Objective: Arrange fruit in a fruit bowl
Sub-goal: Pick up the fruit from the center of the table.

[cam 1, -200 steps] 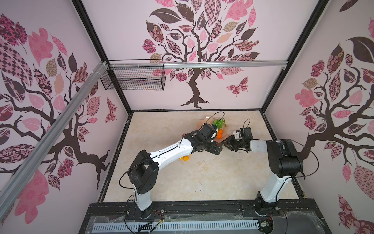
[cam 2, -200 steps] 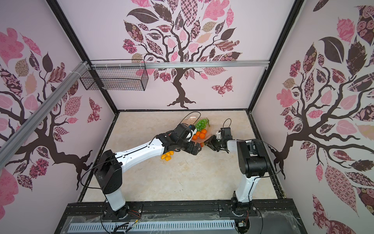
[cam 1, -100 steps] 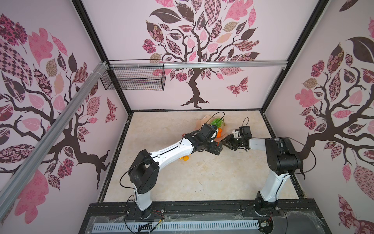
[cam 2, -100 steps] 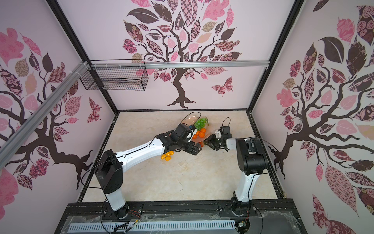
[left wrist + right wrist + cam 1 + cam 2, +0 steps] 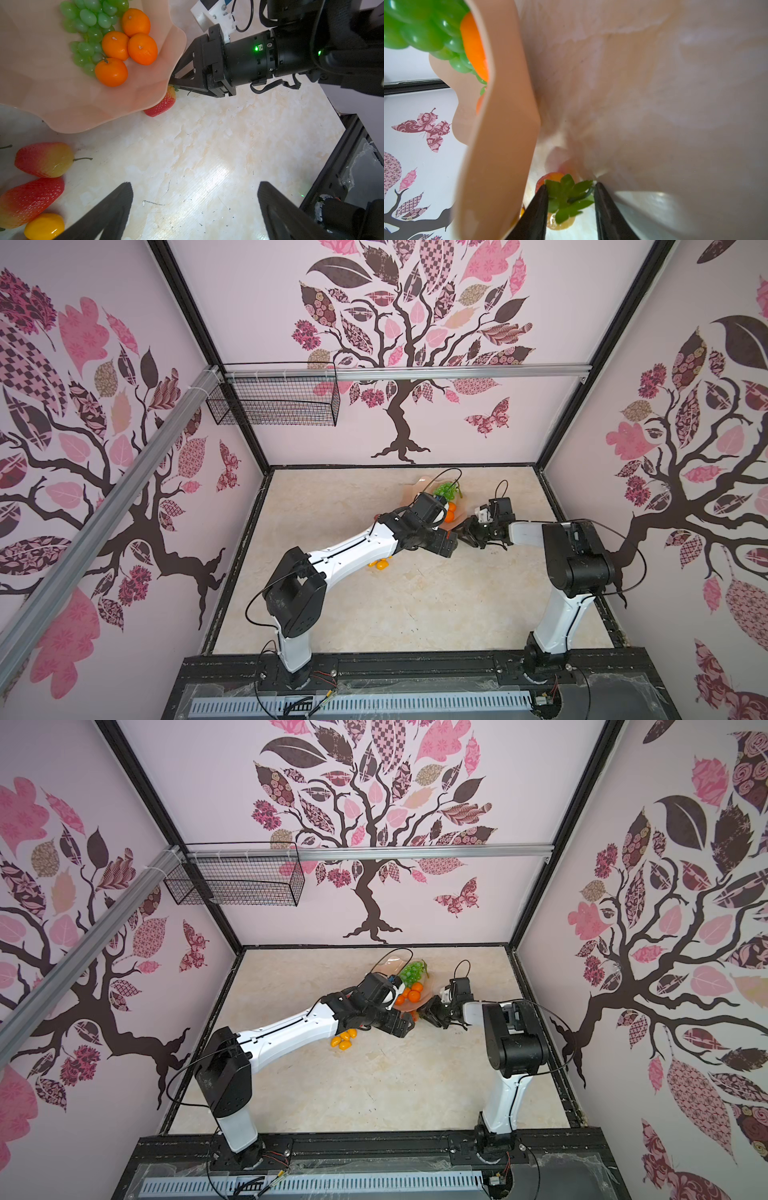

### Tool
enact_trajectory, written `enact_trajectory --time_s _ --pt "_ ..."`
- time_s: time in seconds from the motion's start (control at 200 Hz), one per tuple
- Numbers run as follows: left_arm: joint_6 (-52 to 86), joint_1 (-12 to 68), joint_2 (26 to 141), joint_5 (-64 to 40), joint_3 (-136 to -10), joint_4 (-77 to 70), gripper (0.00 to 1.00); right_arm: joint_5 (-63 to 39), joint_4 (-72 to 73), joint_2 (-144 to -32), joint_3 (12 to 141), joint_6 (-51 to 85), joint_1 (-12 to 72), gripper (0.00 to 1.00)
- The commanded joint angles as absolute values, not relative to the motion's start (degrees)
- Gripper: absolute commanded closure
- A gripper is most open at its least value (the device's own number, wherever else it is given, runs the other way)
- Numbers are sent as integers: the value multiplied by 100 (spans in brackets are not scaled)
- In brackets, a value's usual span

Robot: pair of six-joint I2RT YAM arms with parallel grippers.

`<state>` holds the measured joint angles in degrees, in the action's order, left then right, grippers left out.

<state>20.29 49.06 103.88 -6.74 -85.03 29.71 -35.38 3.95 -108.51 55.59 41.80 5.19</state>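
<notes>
Edged slightly toward the fruit bowl (image 5: 83,124), the right fingers (image 5: 533,214) are being held narrowly apart astride the leaf cap of a strawberry (image 5: 162,104) lying half under its rim on the counter (image 5: 207,155), tip pointing away.

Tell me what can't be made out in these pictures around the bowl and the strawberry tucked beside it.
- Left wrist view: the bowl rim covers part of the nearest strawberry.
- Right wrist view: the green leaves hide whether the right gripper jaws, set either side of them, actually pinch that strawberry.
- Left wrist view: the picture's edge cuts off another strawberry.
</notes>
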Motion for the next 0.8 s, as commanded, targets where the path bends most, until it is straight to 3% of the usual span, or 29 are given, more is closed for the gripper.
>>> enact_trajectory --time_s 0.0,0.795 --pt "1951 4904 10390 -695 -8712 2994 2 -3397 145 -11102 5748 4052 554 62" --pt "1994 4905 10362 -712 -8613 2953 2 -3425 361 -11209 5704 4200 557 77"
